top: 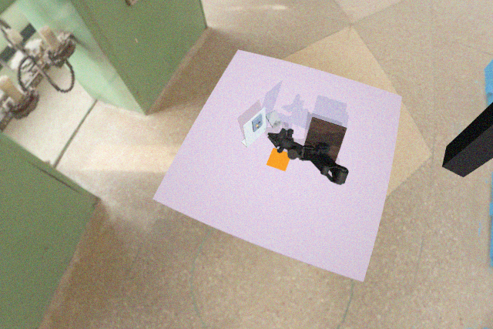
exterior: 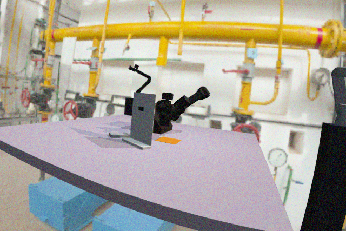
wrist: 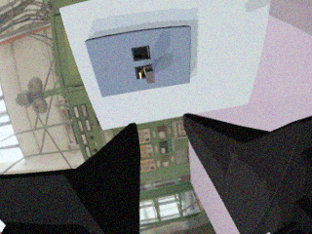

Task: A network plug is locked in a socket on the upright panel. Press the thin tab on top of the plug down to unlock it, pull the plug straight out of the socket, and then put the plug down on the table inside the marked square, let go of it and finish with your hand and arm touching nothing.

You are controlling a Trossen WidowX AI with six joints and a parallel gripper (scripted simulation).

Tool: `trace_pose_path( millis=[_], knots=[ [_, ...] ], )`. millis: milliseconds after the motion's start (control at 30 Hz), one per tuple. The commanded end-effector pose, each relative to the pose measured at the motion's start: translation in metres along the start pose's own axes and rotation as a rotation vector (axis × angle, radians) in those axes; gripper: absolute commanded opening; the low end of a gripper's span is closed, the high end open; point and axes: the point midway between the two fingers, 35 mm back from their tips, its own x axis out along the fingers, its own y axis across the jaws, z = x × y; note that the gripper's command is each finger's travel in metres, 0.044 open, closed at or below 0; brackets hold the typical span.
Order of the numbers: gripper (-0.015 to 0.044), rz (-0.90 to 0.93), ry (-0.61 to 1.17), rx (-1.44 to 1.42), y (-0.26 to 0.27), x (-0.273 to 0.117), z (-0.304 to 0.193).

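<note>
The white upright panel point(top: 249, 136) point(exterior: 144, 123) point(wrist: 229, 63) carries a blue-grey socket block point(wrist: 114, 65) with two openings. The upper opening point(wrist: 140, 53) is dark. In the lower one sits a small tan piece, the plug point(wrist: 149, 75), with a gold glint beside it; its tab cannot be made out. My gripper point(top: 270, 136) point(wrist: 160, 124) faces the panel from a short distance. Its fingers are partly apart with nothing between them, below the socket block in the wrist view. In the exterior view the panel hides the fingertips. The orange marked square point(top: 277, 159) point(exterior: 168, 140) lies bare on the table.
A dark brown box point(top: 325, 134) stands beside the arm. A pale flat piece point(top: 273, 119) point(exterior: 118, 134) lies close to the panel's side. The panel's foot point(exterior: 137, 143) rests on the lilac table point(top: 259, 206) point(exterior: 212, 172). A thin black jointed shape point(exterior: 145, 78) shows above the panel.
</note>
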Motion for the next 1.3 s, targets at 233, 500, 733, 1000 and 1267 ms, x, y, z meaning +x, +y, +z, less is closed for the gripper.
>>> trace_pose_path(
  millis=[233, 500, 733, 1000, 1267],
  knots=[
    [0.0156, 0.001, 0.004, 0.000, 0.000, 0.017, 0.005],
    [0.0156, 0.001, 0.005, 0.000, -0.002, 0.024, 0.010],
    [0.0156, 0.001, 0.005, 0.000, -0.001, 0.030, 0.010],
    [0.0156, 0.001, 0.005, 0.000, 0.000, 0.037, 0.011],
    [0.0156, 0.002, 0.005, 0.000, 0.000, 0.044, 0.012]
  ],
)
